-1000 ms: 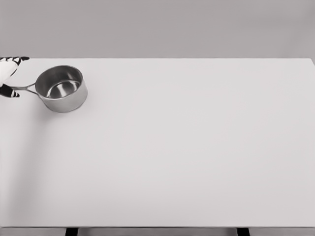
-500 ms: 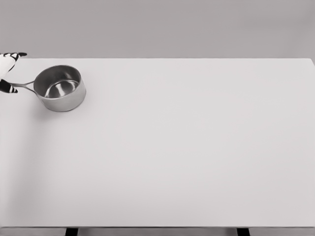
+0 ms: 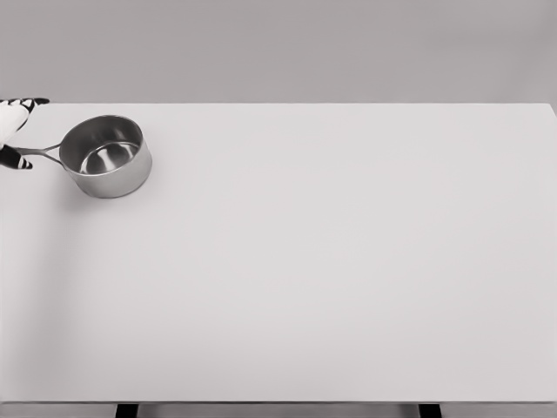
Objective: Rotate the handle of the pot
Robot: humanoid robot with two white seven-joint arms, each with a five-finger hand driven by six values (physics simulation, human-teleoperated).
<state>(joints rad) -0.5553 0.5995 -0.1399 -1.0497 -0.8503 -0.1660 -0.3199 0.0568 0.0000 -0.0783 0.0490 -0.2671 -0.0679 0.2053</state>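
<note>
Steel pot upright at the far left of the white table, open and empty, thin handle pointing left to the picture edge. Left hand mostly cut off at that edge, white with black fingertips, one finger above the handle end and one at it; can't tell if it grips. Right arm out of view

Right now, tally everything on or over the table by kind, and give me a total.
Metal pots: 1, the pot at the far left of the table, handle pointing left.
Robot hands: 1, the left hand at the left edge, fingers either side of the handle's end.
Total: 2
</note>
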